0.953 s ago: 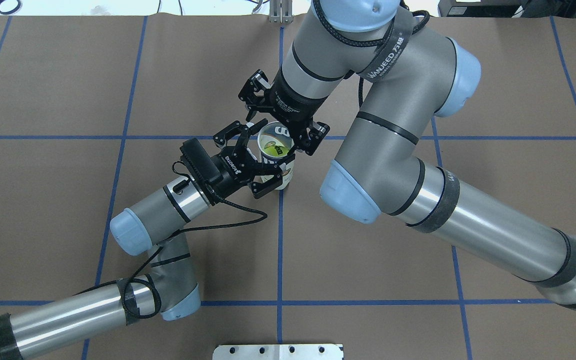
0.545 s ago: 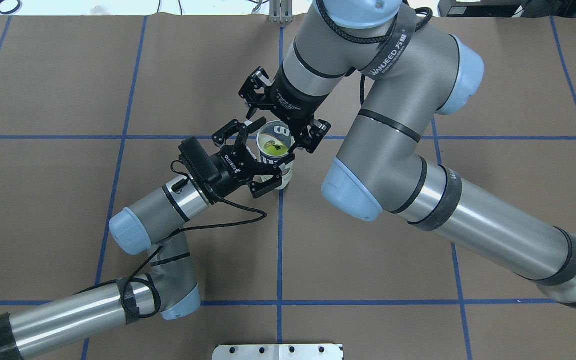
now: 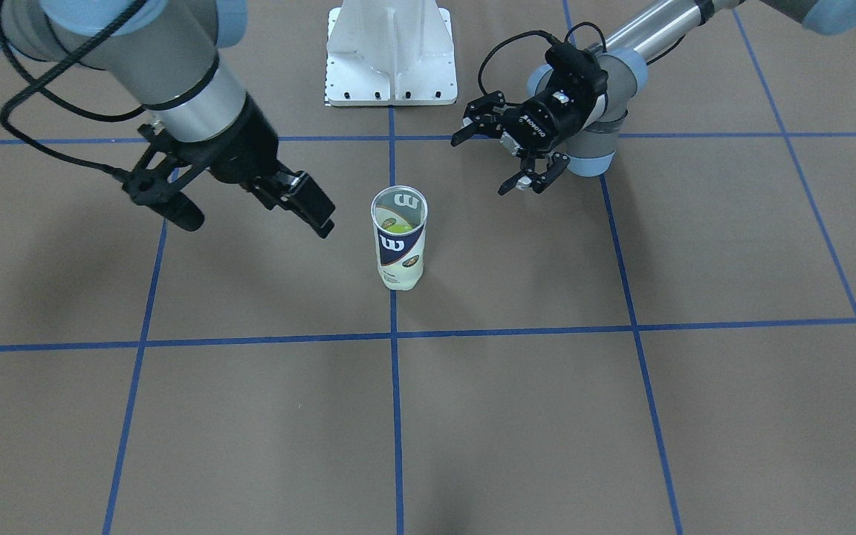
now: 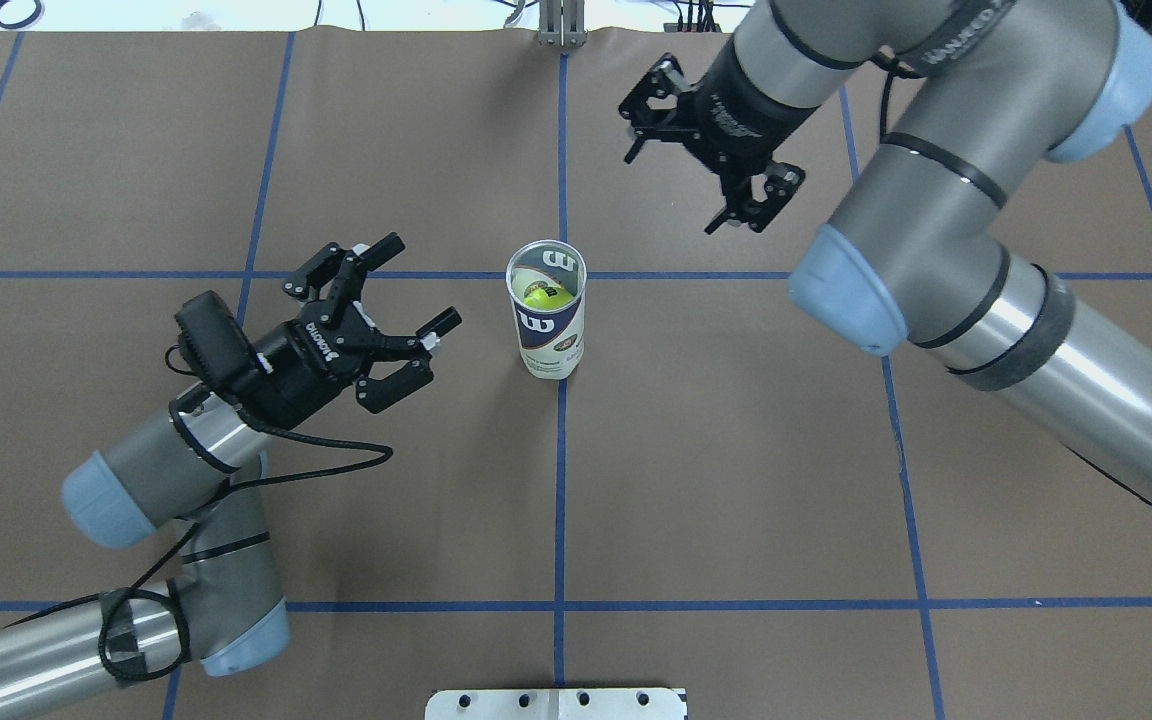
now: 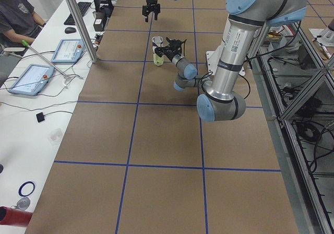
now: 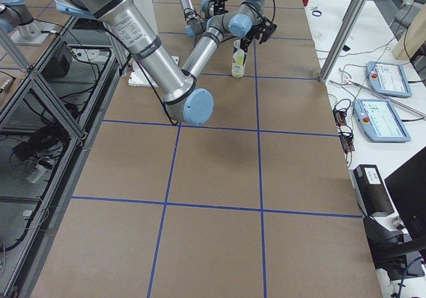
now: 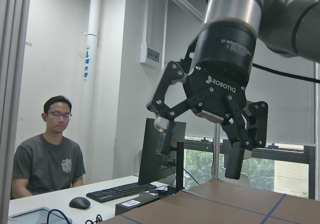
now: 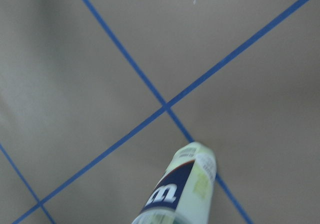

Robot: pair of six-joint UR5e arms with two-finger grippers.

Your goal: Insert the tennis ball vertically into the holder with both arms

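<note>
Overhead exterior view: the holder [image 4: 547, 325] stands upright on the surface [image 4: 736, 450] with the tennis ball [image 4: 545, 295] inside, while the left tool [image 4: 419, 285] and right tool [image 4: 671, 193], both spread and empty, flank it well apart, apparently so it stands undisturbed.

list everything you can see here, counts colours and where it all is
holder: one, clear with white and navy label, upright at table centre
tennis ball: one, yellow-green, inside the holder
pedestal base: one, white, at the table edge by the robot
table: one, brown cover with blue tape grid
person: one, dark grey shirt, seated at a desk
keyboard: one, black, on that desk
left tool: one, black, open, beside the holder, apart
right tool: one, black, open, beyond the holder, apart
</note>
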